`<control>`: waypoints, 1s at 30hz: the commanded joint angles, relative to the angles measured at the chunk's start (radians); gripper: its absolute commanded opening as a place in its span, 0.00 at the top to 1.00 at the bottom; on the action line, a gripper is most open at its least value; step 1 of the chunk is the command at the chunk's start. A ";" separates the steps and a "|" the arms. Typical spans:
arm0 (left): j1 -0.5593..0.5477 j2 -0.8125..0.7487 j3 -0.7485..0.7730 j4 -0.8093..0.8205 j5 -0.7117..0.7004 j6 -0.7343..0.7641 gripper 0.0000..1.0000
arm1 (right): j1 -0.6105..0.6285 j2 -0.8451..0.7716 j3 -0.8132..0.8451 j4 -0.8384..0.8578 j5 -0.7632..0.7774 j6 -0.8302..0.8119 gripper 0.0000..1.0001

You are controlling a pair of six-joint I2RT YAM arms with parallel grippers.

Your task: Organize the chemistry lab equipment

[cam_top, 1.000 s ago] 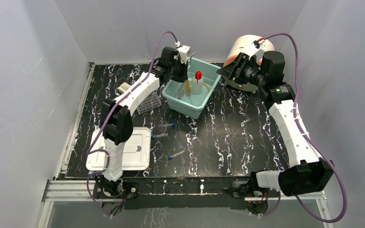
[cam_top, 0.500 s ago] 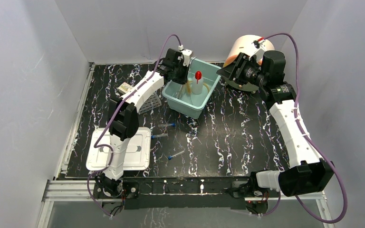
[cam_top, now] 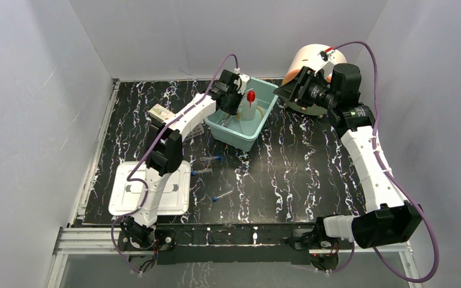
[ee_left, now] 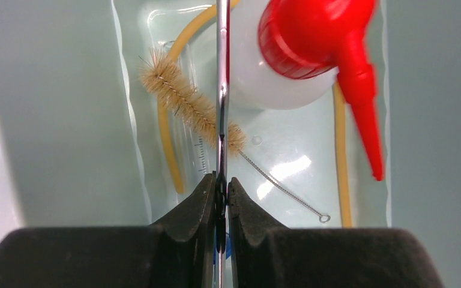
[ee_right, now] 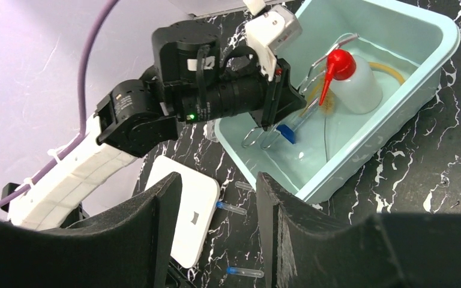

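This is a robot test cell set up as a small chemistry bench. Plain white panels (cam_top: 36, 120) wall in a black, white-veined worktop (cam_top: 312, 174) on three sides. A left arm (cam_top: 180, 120) and a right arm (cam_top: 366, 159), both white and black with purple cables, are bolted to a metal rail (cam_top: 240, 235) at its near edge. The wares are laboratory ones. A pale teal tub (cam_top: 240, 138) holds a clear red-nozzled wash bottle (ee_left: 288, 66), a bristle bottle brush (ee_left: 186, 105), tan rubber tubing (ee_left: 168, 144) and metal tongs (ee_left: 222, 72). Thin blue-capped tubes (cam_top: 211, 158) lie loose on the worktop.
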 commanded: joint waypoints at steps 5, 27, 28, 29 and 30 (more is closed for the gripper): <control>-0.003 -0.001 0.047 -0.037 -0.056 0.024 0.98 | 0.002 -0.048 0.060 0.017 -0.018 -0.005 0.42; -0.004 -0.181 0.073 -0.023 0.018 -0.092 0.77 | 0.002 -0.008 0.119 -0.192 0.032 -0.149 0.44; -0.004 -0.211 0.056 -0.022 0.022 -0.106 0.77 | 0.003 0.012 0.148 -0.236 0.049 -0.178 0.44; -0.004 -0.243 0.031 -0.022 0.022 -0.120 0.76 | 0.003 0.028 0.169 -0.269 0.060 -0.199 0.44; -0.004 -0.274 0.007 -0.021 0.019 -0.126 0.75 | 0.004 0.040 0.183 -0.285 0.065 -0.213 0.44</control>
